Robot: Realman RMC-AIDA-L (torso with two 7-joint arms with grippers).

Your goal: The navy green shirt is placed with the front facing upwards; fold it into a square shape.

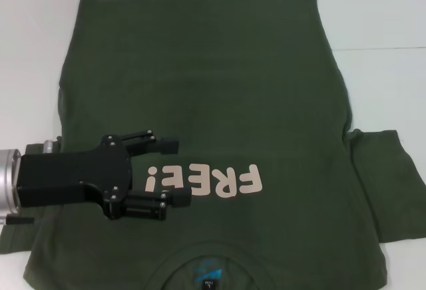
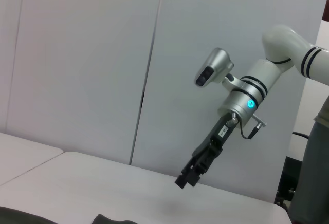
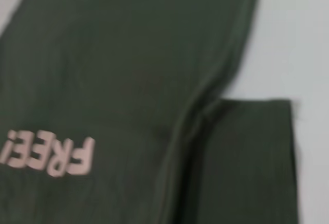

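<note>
The navy green shirt (image 1: 213, 90) lies flat and front up on the white table (image 1: 379, 17), with its collar and blue neck label (image 1: 208, 277) toward me. The pale "FREE!" lettering (image 1: 203, 180) is on the chest. My left gripper (image 1: 180, 172) hovers open over the chest's left part, its fingers pointing at the lettering, holding nothing. The right sleeve (image 1: 386, 183) lies spread out to the side. The right wrist view shows the shirt (image 3: 128, 54), the lettering (image 3: 49, 154) and that sleeve (image 3: 247, 162) from above. My right gripper (image 2: 189, 175) shows only in the left wrist view, raised above the table.
Bare white table (image 2: 103, 183) borders the shirt at the back and on the right. Pale wall panels (image 2: 77, 54) stand behind the table in the left wrist view. A strip of dark cloth (image 2: 113, 219) shows at that view's lower edge.
</note>
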